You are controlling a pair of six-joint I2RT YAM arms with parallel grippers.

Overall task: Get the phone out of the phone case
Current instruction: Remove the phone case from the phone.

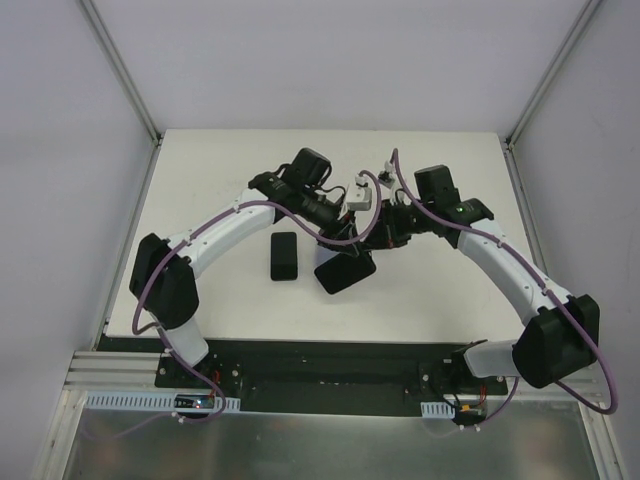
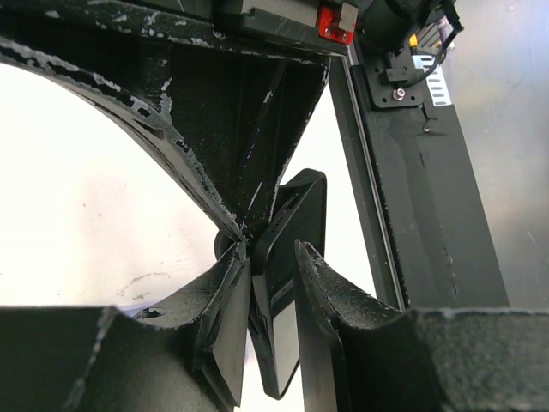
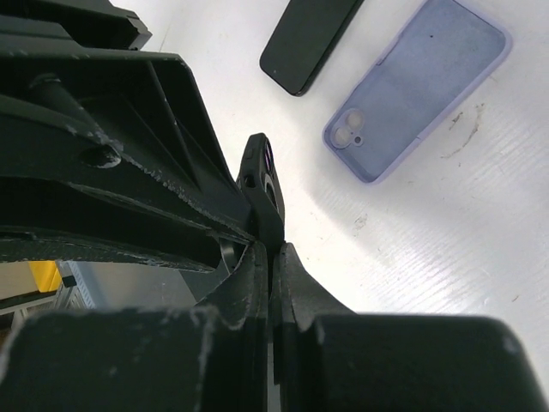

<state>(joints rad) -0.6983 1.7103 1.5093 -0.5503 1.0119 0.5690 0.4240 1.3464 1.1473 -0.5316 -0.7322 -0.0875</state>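
A black phone in a black case (image 1: 347, 272) is held tilted above the table's middle, between both grippers. In the left wrist view my left gripper (image 2: 274, 292) is open around it, the phone's glossy screen (image 2: 290, 330) edge-on between the fingers. My left gripper (image 1: 342, 238) reaches it from the upper left. In the right wrist view my right gripper (image 3: 271, 257) is pinched shut on the thin edge of the black case (image 3: 266, 184), near its camera cutout. My right gripper (image 1: 375, 236) comes in from the right.
A second black phone (image 1: 284, 256) lies flat on the table left of the held one and shows in the right wrist view (image 3: 309, 39). A lavender case (image 3: 420, 81) lies camera side up beside it, partly hidden under the held phone (image 1: 326, 258).
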